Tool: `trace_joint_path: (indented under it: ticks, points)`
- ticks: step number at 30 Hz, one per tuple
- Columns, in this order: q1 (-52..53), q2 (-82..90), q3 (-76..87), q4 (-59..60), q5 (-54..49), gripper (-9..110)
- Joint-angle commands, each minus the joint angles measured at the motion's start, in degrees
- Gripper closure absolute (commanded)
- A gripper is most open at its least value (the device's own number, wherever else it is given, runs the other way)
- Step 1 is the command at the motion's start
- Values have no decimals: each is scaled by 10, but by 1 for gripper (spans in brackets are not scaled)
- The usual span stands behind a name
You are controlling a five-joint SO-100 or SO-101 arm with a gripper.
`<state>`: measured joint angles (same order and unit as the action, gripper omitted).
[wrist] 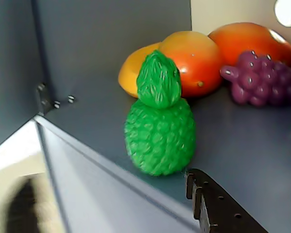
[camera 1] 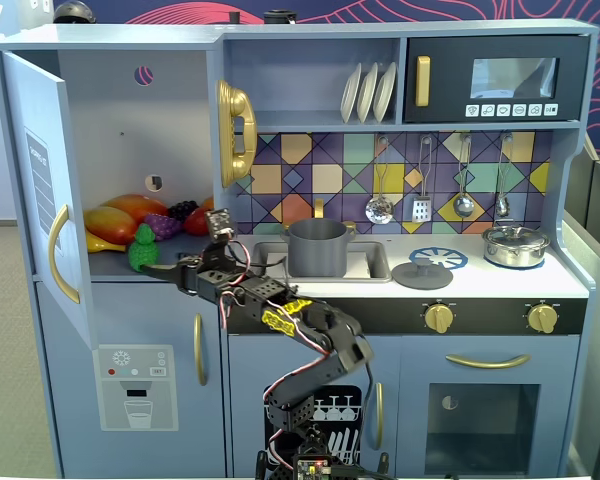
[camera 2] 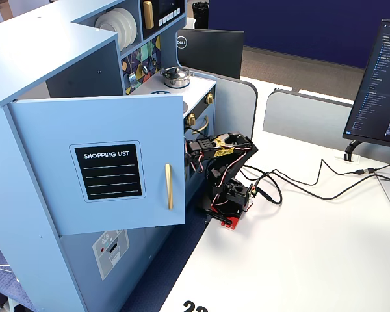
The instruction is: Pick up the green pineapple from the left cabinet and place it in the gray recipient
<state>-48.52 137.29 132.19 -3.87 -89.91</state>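
Note:
The green pineapple (camera 1: 142,250) stands upright at the front edge of the left cabinet's (camera 1: 130,130) floor, whose door (camera 1: 42,190) hangs wide open. In the wrist view the pineapple (wrist: 160,131) fills the middle, with one black finger (wrist: 217,206) low on the right, just short of its base. My gripper (camera 1: 162,267) reaches in from the right, level with the shelf edge and open, holding nothing. The gray recipient (camera 1: 317,247) sits in the sink right of the cabinet. The open door (camera 2: 104,172) hides the gripper in a fixed view.
Behind the pineapple lie a mango (wrist: 194,60), an orange fruit (wrist: 247,41) and purple grapes (wrist: 262,80). A gold phone (camera 1: 236,130) hangs on the cabinet's right wall. A gray lid (camera 1: 421,273) and a silver pot (camera 1: 515,245) sit on the counter.

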Motion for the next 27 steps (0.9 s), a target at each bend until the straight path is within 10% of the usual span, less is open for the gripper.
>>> trace_joint_path:
  ticks: [1,27]
  points:
    - [7,-48,-65,-38,-15,59]
    - [25,-345,-287,-124,18,61]
